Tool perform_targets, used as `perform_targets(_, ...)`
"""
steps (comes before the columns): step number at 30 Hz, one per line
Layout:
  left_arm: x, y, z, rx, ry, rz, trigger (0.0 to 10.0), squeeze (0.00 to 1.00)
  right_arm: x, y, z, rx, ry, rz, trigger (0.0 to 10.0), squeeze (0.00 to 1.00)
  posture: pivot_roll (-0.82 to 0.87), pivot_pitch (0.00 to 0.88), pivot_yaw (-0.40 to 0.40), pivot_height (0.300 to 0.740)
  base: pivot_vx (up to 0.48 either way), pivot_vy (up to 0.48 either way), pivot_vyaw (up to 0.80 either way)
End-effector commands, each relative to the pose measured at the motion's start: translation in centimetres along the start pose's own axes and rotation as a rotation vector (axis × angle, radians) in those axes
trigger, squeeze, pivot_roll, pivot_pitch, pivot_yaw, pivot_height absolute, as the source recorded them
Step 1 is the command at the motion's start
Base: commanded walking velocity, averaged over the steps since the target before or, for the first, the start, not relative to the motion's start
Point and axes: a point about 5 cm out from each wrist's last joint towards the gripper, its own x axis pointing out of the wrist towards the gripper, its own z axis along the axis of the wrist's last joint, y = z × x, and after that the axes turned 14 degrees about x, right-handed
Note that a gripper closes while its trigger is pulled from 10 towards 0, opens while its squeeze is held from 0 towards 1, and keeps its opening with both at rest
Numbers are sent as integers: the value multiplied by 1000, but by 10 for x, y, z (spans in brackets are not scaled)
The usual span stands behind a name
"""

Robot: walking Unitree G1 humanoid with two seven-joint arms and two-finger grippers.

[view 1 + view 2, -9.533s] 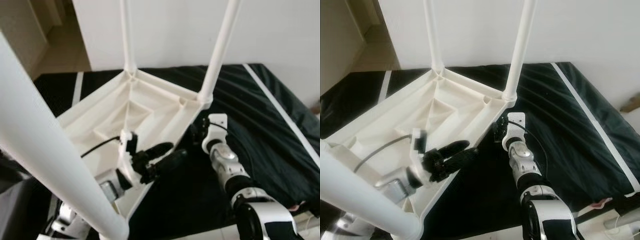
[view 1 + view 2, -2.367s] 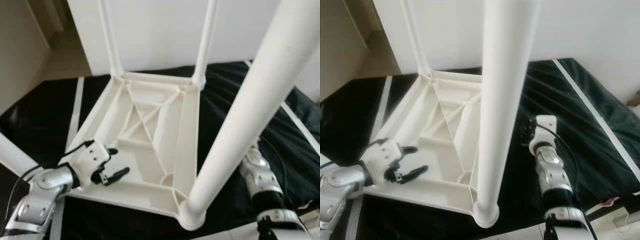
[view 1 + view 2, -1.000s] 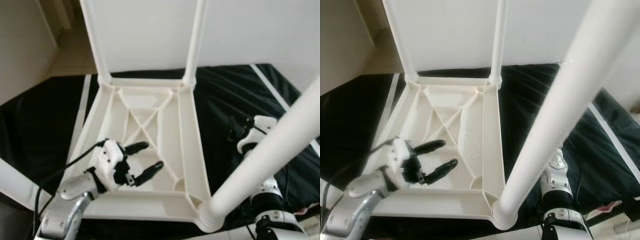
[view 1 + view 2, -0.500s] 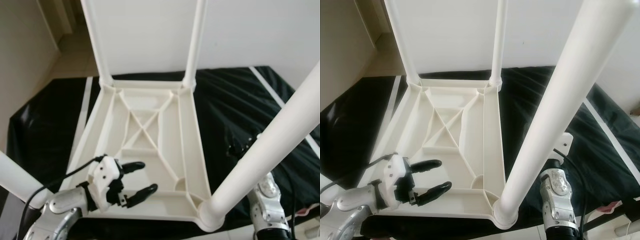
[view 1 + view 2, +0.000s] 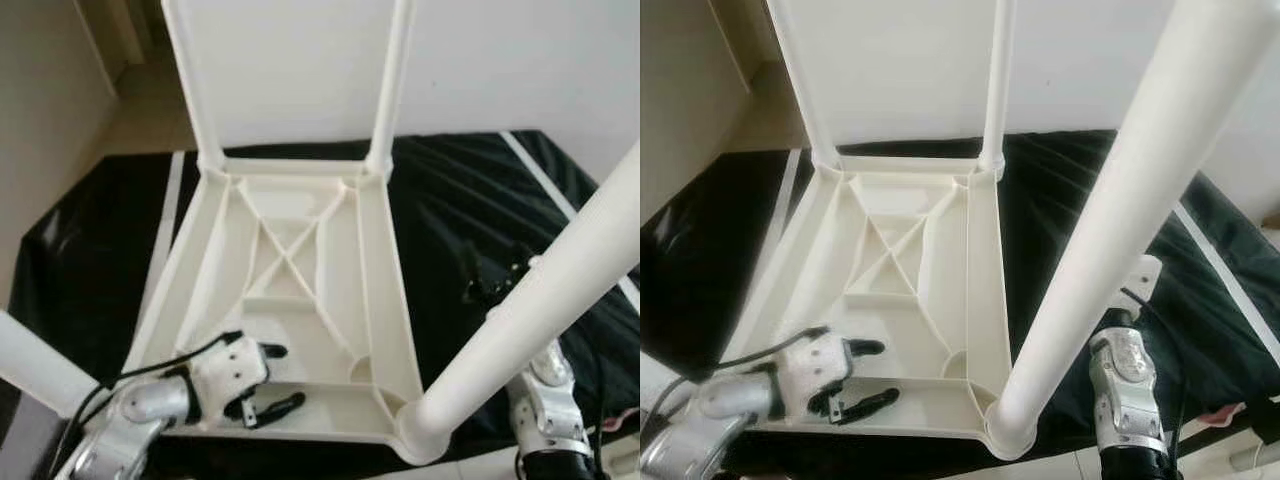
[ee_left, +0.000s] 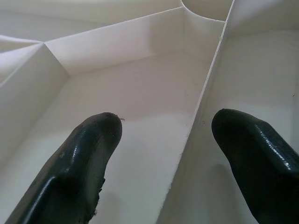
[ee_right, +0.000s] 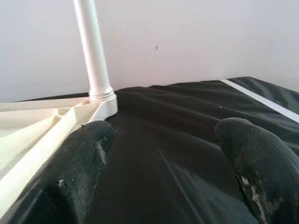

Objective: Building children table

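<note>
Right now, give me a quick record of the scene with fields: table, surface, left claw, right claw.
table: white plastic table, upside down, legs pointing up
surface: black cloth with white stripes, under the table
left claw: left claw, open, inside the near edge of the table's ribbed underside, fingers either side of a rib
right claw: right claw, open, over the black cloth beside the table

Black cloth (image 5: pixel 470 210) spread wide and wrinkled across a work table, glossy in the light. White stripe (image 5: pixel 163 240) running along its left part, another white stripe (image 5: pixel 1230 285) slanting down its right part. White wall (image 5: pixel 900 70) rising straight behind, meeting the cloth's far edge. Beige floor (image 5: pixel 150 110) showing at the upper left beyond the cloth, beside a cream wall (image 5: pixel 45 130).
</note>
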Motion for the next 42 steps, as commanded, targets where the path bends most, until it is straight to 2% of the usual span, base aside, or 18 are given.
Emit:
perform_targets(1,3,-8,-18,-34,120,59,10000,0,-2,-1,-2,4,15,-8,10000,0,-11,33,-18,740,0,0,0)
perform_targets(2,11,3,-19,-30,137,151,10000,0,-2,-1,-2,3,16,-12,10000,0,-12,34,-17,740,0,0,0)
perform_targets(3,13,7,-19,-23,140,184,10000,0,-2,-1,-2,3,15,-14,10000,0,-12,34,-17,740,0,0,0)
perform_targets(6,17,11,-20,-31,154,214,10000,0,-2,-1,-2,3,15,-17,10000,0,-13,33,-17,740,0,0,0)
perform_targets(9,32,27,-20,-44,183,315,10000,0,-1,-2,-1,4,11,-29,10000,0,-22,31,-11,740,0,0,0)
perform_targets(13,39,36,-18,-50,196,375,10000,0,0,-3,0,3,10,-35,10000,0,-26,31,-8,740,0,0,0)
perform_targets(17,51,52,-18,-69,241,499,10000,0,-2,-5,2,-2,17,-49,10000,0,-34,30,-2,740,0,0,0)
perform_targets(24,59,58,-15,-83,265,556,10000,0,-3,-6,2,-3,22,-49,10000,0,-35,30,0,740,0,0,0)
perform_targets(28,60,58,-8,-115,189,542,10000,0,-3,-5,1,0,32,-39,10000,0,-33,30,0,740,0,0,0)
perform_targets(30,55,58,-1,-136,95,518,10000,0,-4,-3,0,4,37,-31,10000,0,-30,31,0,740,0,0,0)
perform_targets(31,55,58,-1,-136,95,518,10000,0,-4,-3,0,4,37,-31,10000,0,-30,31,0,740,0,0,0)
perform_targets(33,45,55,9,-171,-46,436,10000,0,-5,-2,0,-2,44,-21,10000,0,-26,32,-3,740,0,0,0)
perform_targets(34,45,55,9,-171,-46,436,10000,0,-5,-2,0,-2,44,-21,10000,0,-26,32,-3,740,0,0,0)
perform_targets(35,30,53,18,-227,-179,347,10000,0,-7,-1,-1,-11,48,-22,10000,0,-23,34,-5,740,0,0,0)
perform_targets(36,30,53,18,-227,-179,347,10000,0,-7,-1,-1,-11,48,-22,10000,0,-23,34,-5,740,0,0,0)
perform_targets(37,22,53,21,-244,-223,314,10000,0,-9,-2,0,-15,41,-44,10000,0,-20,35,-7,740,0,0,0)
perform_targets(41,15,52,22,-253,-252,293,10000,0,-11,-3,0,-18,31,-73,10000,0,-18,35,-9,740,0,0,0)
perform_targets(42,5,51,23,-258,-282,258,10000,0,-16,-5,0,-43,22,-121,10000,0,-18,35,-9,740,0,0,0)
